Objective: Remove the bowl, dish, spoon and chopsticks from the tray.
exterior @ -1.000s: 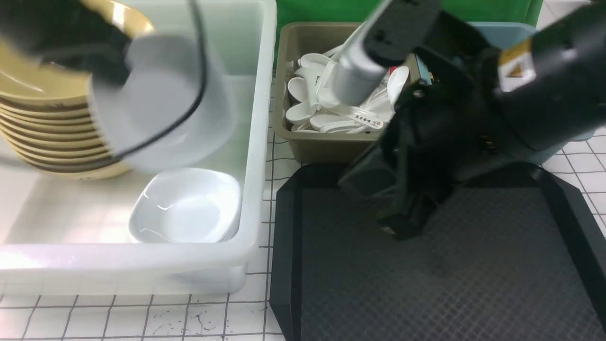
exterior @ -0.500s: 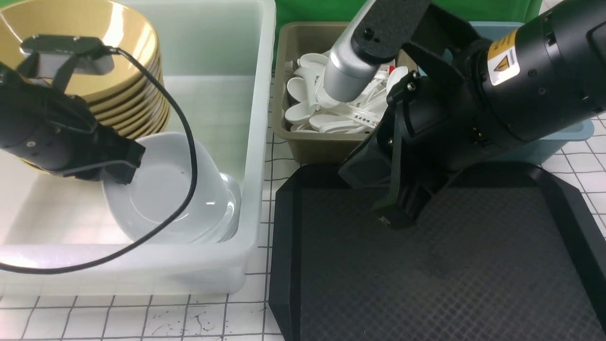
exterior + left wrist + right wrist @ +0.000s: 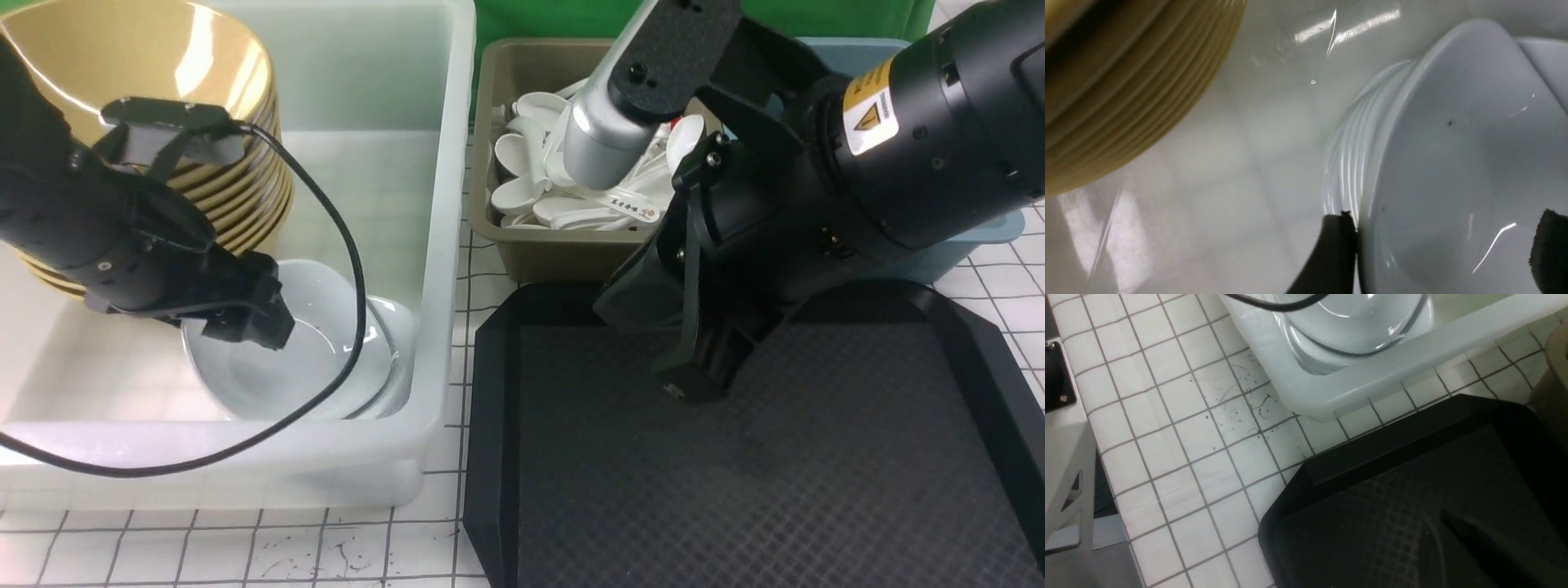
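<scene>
Front view: left jaws spread wide over the dish in the tub

The tray (image 3: 816, 490) lies on the white gridded tabletop (image 3: 245, 547) at the right, its diamond-patterned floor facing up. Beside it on the left stands a translucent white tub (image 3: 445, 204). The right arm's black bulk hangs over the tray's far half. The right gripper (image 3: 690, 384) points down at the tray floor with its jaws clenched together and nothing between them.

In the tub's far left corner leans a stack of mustard-yellow bowls, the bowl (image 3: 122, 57) topmost. Beyond the tray sits an olive bin (image 3: 555, 257) heaped with white spoons, and just right of it a blue bin (image 3: 992, 237), mostly hidden by the arm.

The left gripper (image 3: 245, 314) hovers low inside the tub. In the left wrist view its fingers (image 3: 1337, 249) stand far apart, one outside the rim and the other over the hollow, gripping nothing. The dish (image 3: 261, 384) sits on top of a stack of like white dishes in the tub's near right corner. The spoon (image 3: 624, 202) lies on the heap in the olive bin.
</scene>
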